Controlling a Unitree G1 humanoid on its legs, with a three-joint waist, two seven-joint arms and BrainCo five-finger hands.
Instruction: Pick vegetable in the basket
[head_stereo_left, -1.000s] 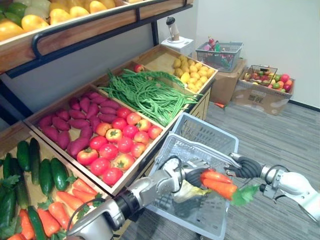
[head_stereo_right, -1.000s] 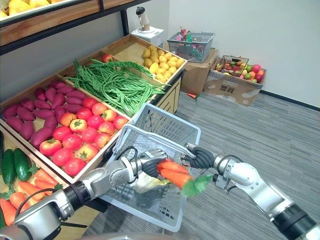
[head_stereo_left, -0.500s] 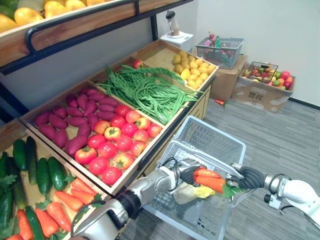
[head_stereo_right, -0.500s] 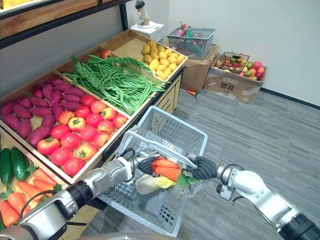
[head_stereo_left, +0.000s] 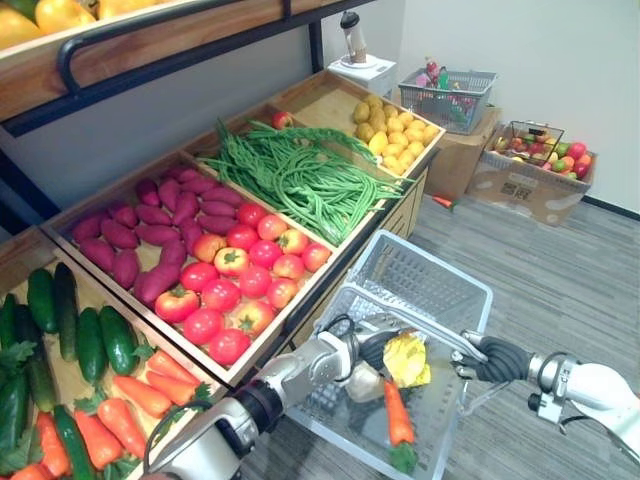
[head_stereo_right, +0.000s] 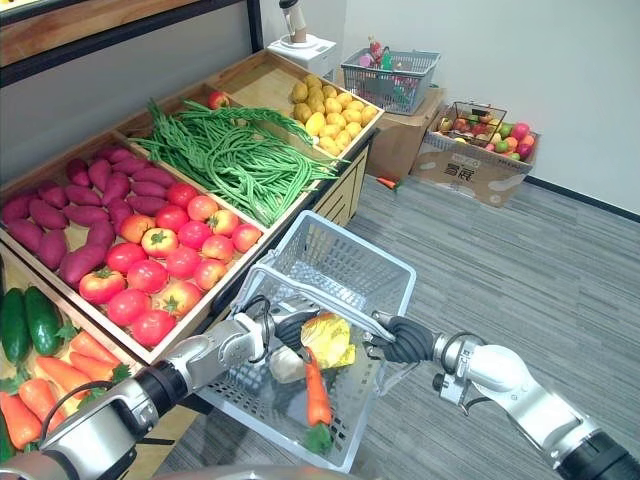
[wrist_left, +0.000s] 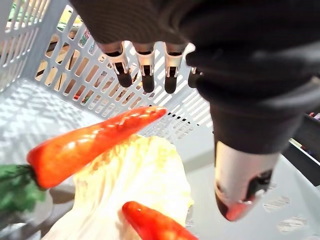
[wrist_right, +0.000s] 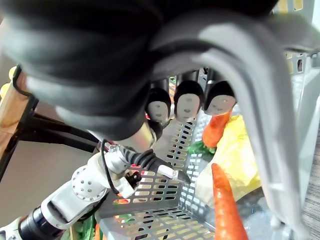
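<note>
The grey plastic basket (head_stereo_left: 425, 285) was beside the wooden produce stand (head_stereo_left: 330, 265); a carrot (head_stereo_left: 397, 413) lay inside on its bottom, green top toward the near wall, just beside a pale yellow cabbage (head_stereo_left: 405, 358); the left wrist view showed a second carrot (wrist_left: 152, 226) touching that cabbage. The left hand (head_stereo_left: 372, 347) hung inside the basket above the vegetables, its fingers (wrist_left: 145, 70) loose and apart from the thumb, holding nothing. The right hand (head_stereo_left: 487, 358) was at the basket's right side, fingers curled round the basket's handle (wrist_right: 260, 130). On the stand, tomatoes (head_stereo_left: 240, 290) lay between sweet potatoes (head_stereo_left: 150, 235) and green beans (head_stereo_left: 300, 185).
</note>
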